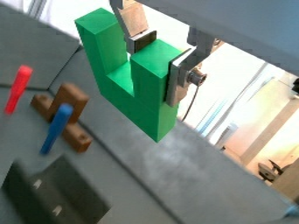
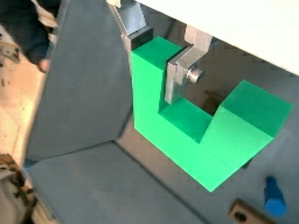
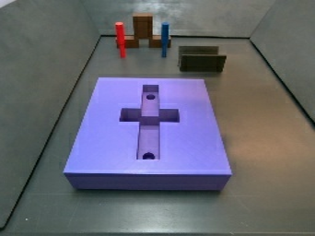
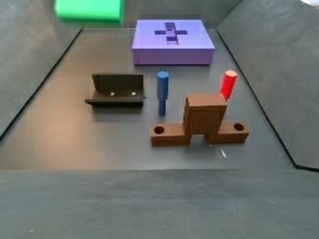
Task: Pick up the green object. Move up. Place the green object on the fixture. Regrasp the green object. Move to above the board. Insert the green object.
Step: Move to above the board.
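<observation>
My gripper (image 1: 163,54) is shut on one prong of the bright green U-shaped object (image 1: 122,74), with a silver finger on each side of that prong; this shows in both wrist views (image 2: 163,51). The green object (image 2: 193,122) hangs high above the floor. In a side view only its lower part (image 4: 90,9) shows at the top edge, left of the board, and the gripper itself is out of frame. The purple board (image 3: 150,129) with its cross recess lies flat and shows in both side views (image 4: 174,42). The dark fixture (image 4: 118,91) stands apart from it (image 3: 204,60) and also shows in a wrist view (image 1: 52,197).
A brown upright block (image 4: 203,119) on a low base stands with a red peg (image 4: 229,84) and a blue peg (image 4: 162,91) beside it. They show in a wrist view too: red peg (image 1: 20,87), blue peg (image 1: 56,129). Dark sloping walls (image 3: 50,55) enclose the floor.
</observation>
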